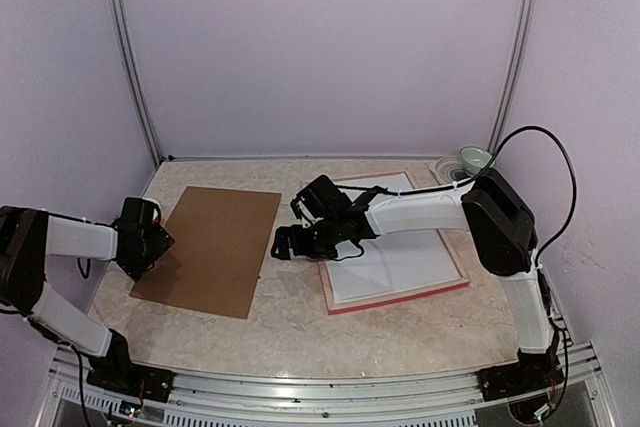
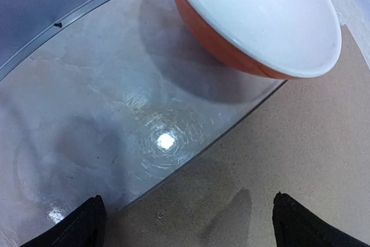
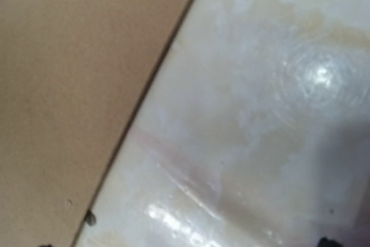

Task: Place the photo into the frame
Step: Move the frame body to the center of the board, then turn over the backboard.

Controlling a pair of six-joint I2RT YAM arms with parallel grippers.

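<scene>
The frame [image 1: 398,300] lies at the right of the table, back up, with a pink edge and a pale wood rim. A white sheet [image 1: 400,257] lies inside it. The photo is out of view; no printed picture shows. My right gripper [image 1: 283,244] hangs open over the bare strip of table between the frame and a brown backing board [image 1: 215,247]. In the right wrist view the gripper [image 3: 185,244] is low over the table beside the board's edge [image 3: 75,85]. My left gripper [image 1: 158,244] is open at the board's left edge, with nothing between its fingers [image 2: 81,224].
A small greenish bowl [image 1: 474,159] stands in the back right corner. The left wrist view shows a rounded, bowl-like shape [image 2: 260,21], orange on the side and glossy white on top, above the board [image 2: 300,143] and table. Walls and rails close in the table.
</scene>
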